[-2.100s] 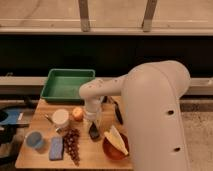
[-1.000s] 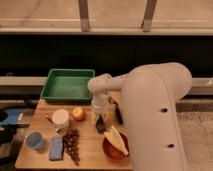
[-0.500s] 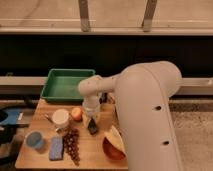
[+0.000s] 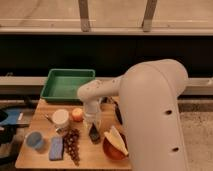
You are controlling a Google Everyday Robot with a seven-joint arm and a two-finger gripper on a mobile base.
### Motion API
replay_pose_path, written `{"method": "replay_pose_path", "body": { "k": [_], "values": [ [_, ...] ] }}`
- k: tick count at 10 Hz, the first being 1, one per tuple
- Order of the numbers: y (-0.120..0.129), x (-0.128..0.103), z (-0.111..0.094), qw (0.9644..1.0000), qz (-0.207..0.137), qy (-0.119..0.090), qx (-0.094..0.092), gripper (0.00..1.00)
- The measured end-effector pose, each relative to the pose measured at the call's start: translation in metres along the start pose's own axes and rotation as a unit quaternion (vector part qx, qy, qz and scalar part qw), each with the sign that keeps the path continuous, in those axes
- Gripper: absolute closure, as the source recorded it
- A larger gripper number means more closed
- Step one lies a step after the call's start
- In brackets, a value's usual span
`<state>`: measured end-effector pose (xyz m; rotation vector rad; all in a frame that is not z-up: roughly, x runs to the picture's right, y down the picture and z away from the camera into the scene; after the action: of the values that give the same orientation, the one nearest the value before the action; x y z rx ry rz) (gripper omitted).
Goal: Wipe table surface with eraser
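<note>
In the single camera view, the gripper is seen lowered from a bent wrist over the middle of the table surface. Directly below it and apparently touching it is the eraser, a small dark block held in the jaws. This is presumably so that its broad face can be dragged as a wiping pad. The gripper is clamped on the eraser, not merely resting above it. The other items are spread around this spot. An orange fruit and a white cup lie just to the left, and grapes and a blue-grey sponge are nearer the front. An orange bowl is close on the right. Only a narrow strip is judged free for strokes, so nearby items could be knocked.
</note>
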<state>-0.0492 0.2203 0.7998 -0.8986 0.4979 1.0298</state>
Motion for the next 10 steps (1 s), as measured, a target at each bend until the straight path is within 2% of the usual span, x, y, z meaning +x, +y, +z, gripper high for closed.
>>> {"method": "replay_pose_path", "body": {
  "k": [2, 5, 7, 10],
  "values": [
    [-0.026, 0.0, -0.003, 0.9996, 0.028, 0.003, 0.004, 1.0],
    [-0.055, -0.018, -0.007, 0.9982, 0.059, 0.005, 0.011, 1.0],
    [-0.053, -0.035, -0.009, 0.9984, 0.054, 0.005, 0.014, 1.0],
    [-0.019, -0.064, -0.009, 0.9998, 0.011, 0.002, 0.018, 1.0]
  ]
}}
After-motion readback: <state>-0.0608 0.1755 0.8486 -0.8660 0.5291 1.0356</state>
